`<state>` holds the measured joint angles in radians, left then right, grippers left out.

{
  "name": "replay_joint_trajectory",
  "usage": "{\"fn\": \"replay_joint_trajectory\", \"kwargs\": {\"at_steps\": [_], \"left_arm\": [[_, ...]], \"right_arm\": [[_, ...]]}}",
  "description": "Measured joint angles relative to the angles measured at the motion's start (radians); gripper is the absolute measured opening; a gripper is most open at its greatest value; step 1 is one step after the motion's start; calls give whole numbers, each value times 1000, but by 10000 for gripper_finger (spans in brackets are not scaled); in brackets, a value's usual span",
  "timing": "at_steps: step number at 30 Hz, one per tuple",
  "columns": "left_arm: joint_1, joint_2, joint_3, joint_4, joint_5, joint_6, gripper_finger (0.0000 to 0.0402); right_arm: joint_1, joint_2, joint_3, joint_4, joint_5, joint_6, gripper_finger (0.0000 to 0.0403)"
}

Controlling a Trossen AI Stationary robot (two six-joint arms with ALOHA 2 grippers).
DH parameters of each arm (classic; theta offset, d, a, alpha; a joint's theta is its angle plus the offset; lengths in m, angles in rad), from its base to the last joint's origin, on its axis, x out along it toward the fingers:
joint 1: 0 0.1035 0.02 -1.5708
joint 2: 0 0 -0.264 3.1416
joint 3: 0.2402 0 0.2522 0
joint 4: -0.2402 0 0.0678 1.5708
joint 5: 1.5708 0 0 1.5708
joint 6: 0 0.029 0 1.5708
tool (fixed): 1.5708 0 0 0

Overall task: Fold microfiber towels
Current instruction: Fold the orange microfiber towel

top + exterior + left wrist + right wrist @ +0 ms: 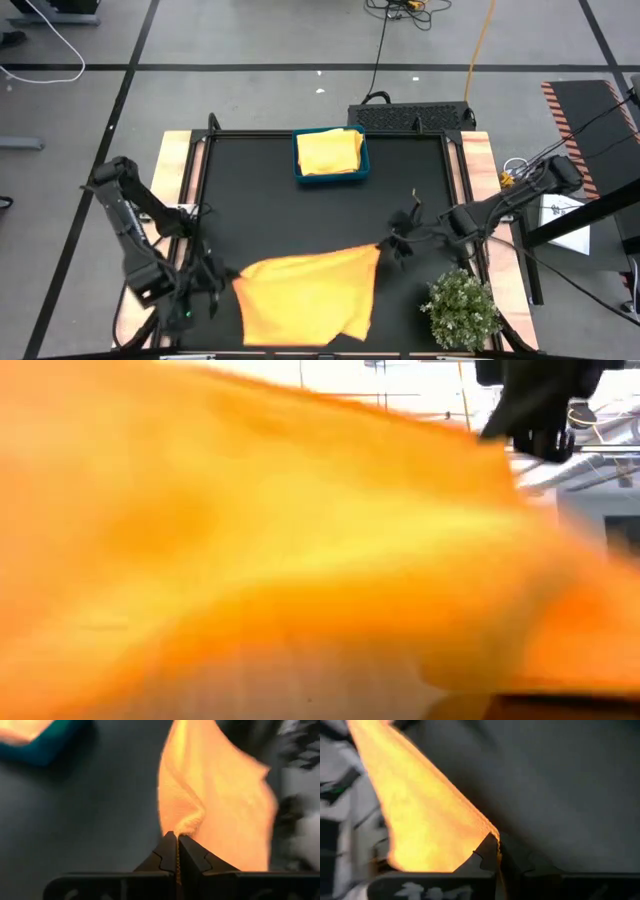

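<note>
Black mat (300, 215) covers the table from rail to rail, with wooden strips along both sides, and the action sits at the near edge. An orange towel (310, 295) is stretched out there, held by two corners. Left gripper (222, 278) has its jaws pinched tight on the corner nearest the left rail; the left wrist view shows cloth bunched right at the closed fingertips (172, 851). Right gripper (388, 243) is clamped on the opposite corner, jaws shut, the towel's edge running away taut from its fingertips (492, 847).

Between the two grips, the far edge slants up toward the right gripper. The right-hand part of the towel is doubled over on itself, hanging down toward the table's near edge. From the low camera, orange cloth fills nearly the whole picture.

Open mat lies across the middle, well clear of the cloth. Up at the far edge sits the teal tray (297, 168), a pale yellow towel (328, 152) lying folded inside it. Near the right corner stands the bushy green plant (461, 310), close to the right arm but apart from the orange towel.
</note>
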<state>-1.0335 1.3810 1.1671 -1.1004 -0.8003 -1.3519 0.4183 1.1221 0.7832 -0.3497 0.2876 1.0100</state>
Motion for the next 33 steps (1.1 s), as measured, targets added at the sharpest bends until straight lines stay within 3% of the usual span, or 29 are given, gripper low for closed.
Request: {"fn": "replay_joint_trajectory", "kwargs": {"at_steps": [4, 8, 15, 24, 33], "left_arm": [[63, -71, -175, 2, 2, -5, 3], [135, -113, -324, 37, -6, 11, 8], [224, -121, -504, 252, -7, 255, 4], [194, -122, -525, 460, -156, 526, 2], [95, -119, -525, 572, -166, 659, 1]], "right_arm": [[-103, 0, -112, 62, 24, -41, 0], [-206, 0, -236, 264, -3, -193, 0], [-268, 0, -394, 680, -29, -389, 0], [-135, 0, -419, 756, -13, -502, 0], [105, 29, -419, 773, 199, -505, 0]]}}
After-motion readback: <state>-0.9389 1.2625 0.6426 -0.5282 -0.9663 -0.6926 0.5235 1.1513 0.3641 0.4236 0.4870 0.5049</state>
